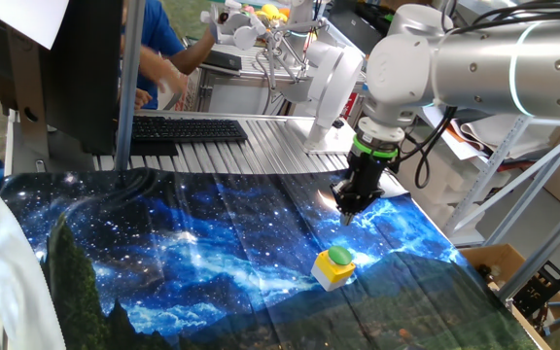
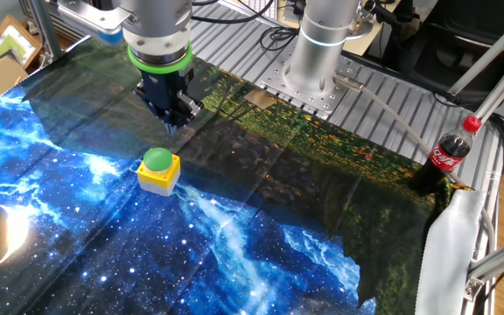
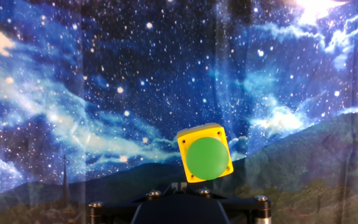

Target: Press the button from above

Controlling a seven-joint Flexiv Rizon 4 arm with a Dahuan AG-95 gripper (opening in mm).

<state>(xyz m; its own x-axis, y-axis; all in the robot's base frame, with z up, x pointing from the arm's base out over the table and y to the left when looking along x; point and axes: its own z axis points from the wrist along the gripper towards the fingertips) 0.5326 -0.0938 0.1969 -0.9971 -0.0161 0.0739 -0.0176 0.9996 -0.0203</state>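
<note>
One green button [image 2: 157, 159] in its yellow box sits on the starry-cloth counter [image 2: 261, 254]; one gripper [image 2: 172, 125] hangs above and beside it, fingertips apparently hidden, state unclear.

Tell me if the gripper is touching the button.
Apart. One fixed view shows the gripper hanging above the button with cloth visible between them.

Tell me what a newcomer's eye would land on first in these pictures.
First comes the starry blue cloth that covers the table. Next is the button, a green dome in a small yellow box, sitting alone on that cloth. The gripper hangs in the air above the cloth, close beside the button, not touching it, and a cola bottle stands at the table's edge.
</note>
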